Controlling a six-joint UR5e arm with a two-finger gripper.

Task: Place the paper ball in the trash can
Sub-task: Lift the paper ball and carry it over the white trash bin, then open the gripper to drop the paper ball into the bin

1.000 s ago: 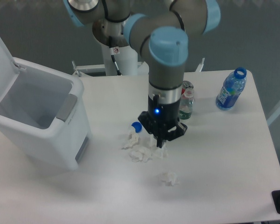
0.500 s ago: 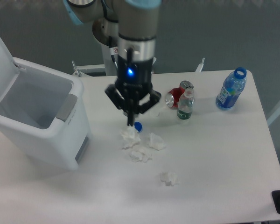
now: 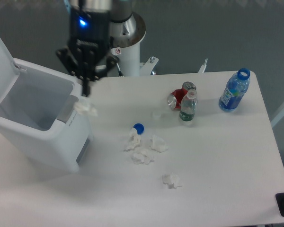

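Gripper hangs at the far left, above the right rim of the trash can, whose lid stands open. Its fingers look drawn together, with the paper ball just below their tips, beside the bin's grey strip; whether they grip it I cannot tell. Other paper wads and a blue cap lie mid-table.

The arm reaches in from twelve o'clock, wrist tilted, gripper pointing down at a slant, fingers seemingly pinched together, though blurred.
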